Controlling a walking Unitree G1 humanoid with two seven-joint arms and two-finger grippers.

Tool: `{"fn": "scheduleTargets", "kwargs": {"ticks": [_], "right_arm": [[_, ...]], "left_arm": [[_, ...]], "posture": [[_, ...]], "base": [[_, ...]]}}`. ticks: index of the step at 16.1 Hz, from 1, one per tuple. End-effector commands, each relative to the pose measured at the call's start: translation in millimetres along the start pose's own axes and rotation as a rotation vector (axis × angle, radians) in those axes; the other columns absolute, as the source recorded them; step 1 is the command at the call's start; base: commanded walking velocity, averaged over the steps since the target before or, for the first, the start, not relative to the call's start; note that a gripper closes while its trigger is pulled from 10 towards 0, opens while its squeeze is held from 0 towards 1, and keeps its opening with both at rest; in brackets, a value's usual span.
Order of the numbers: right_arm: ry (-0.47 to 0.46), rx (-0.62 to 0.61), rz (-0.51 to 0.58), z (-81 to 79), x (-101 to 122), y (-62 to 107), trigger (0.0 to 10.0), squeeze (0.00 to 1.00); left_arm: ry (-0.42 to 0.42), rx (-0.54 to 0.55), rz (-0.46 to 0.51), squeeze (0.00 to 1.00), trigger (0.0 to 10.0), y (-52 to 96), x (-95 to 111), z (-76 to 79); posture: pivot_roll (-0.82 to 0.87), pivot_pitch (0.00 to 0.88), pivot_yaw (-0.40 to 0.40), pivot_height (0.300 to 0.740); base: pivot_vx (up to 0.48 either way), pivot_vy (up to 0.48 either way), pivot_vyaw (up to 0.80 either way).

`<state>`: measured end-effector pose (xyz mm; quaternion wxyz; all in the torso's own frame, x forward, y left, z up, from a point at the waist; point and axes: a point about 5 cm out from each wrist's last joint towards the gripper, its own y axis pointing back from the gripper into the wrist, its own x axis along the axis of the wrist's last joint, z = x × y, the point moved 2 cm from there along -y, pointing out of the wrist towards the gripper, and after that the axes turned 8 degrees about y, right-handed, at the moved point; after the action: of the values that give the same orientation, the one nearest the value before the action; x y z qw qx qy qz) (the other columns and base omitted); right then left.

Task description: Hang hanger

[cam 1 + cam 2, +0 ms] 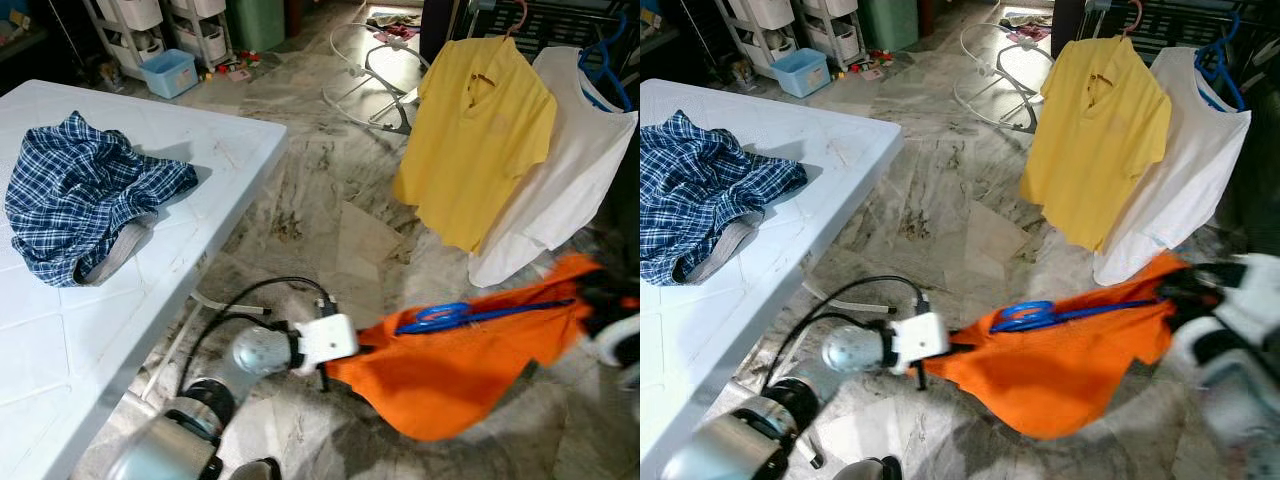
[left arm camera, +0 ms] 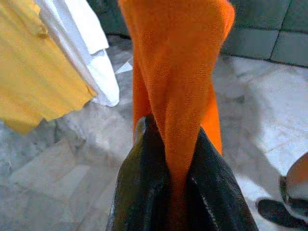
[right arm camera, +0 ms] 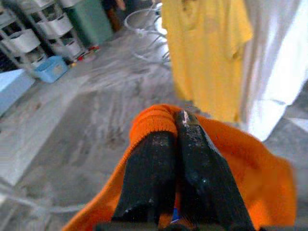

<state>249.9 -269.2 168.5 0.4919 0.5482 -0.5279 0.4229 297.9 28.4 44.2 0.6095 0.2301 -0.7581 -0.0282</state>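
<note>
Left eye view: both grippers hold orange shirt [image 1: 455, 370], unlabelled.

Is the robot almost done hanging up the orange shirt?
Not yet. Done: the blue hanger is only partly inside the orange shirt, and a yellow shirt and a white shirt hang on the rack. In hand: the left gripper and the right gripper each pinch the orange shirt, holding it above the floor. Left: getting the rest of the hanger into the shirt and hooking it onto the rack. A plaid shirt waits on the table.
</note>
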Motion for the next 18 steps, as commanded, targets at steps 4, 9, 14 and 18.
{"fn": "scheduleTargets", "kwargs": {"ticks": [4, 9, 14, 18], "right_arm": [[0.009, 0.138, -0.041, -40.7, -10.1, -0.2, 0.0, 0.00], [0.092, 0.201, -0.117, -66.4, -26.7, -0.9, 0.0, 0.00], [0.198, 0.253, -0.152, -86.5, -40.9, -6.5, 10.0, 0.50], [0.381, 0.313, -0.140, -78.9, -42.7, 1.5, 10.0, 1.00]], "left_arm": [[0.021, 0.005, 0.005, 0.00, 10.0, -12.9, 5.3, 5.6], [0.037, -0.017, 0.022, 0.00, 10.0, -26.5, 11.2, 17.9], [0.042, -0.027, 0.035, 0.00, 10.0, -30.2, 14.4, 20.7], [0.037, -0.031, 0.040, 0.00, 10.0, -29.4, 15.0, 20.3]], "posture": [[-0.09, 0.080, 0.006, 0.740], [-0.10, 0.079, 0.005, 0.740], [-0.10, 0.079, 0.007, 0.740], [-0.09, 0.079, 0.004, 0.740]], "base": [[0.000, 0.000, 0.00], [0.000, 0.000, 0.00], [0.000, 0.000, 0.00], [0.000, 0.000, 0.00]]}}
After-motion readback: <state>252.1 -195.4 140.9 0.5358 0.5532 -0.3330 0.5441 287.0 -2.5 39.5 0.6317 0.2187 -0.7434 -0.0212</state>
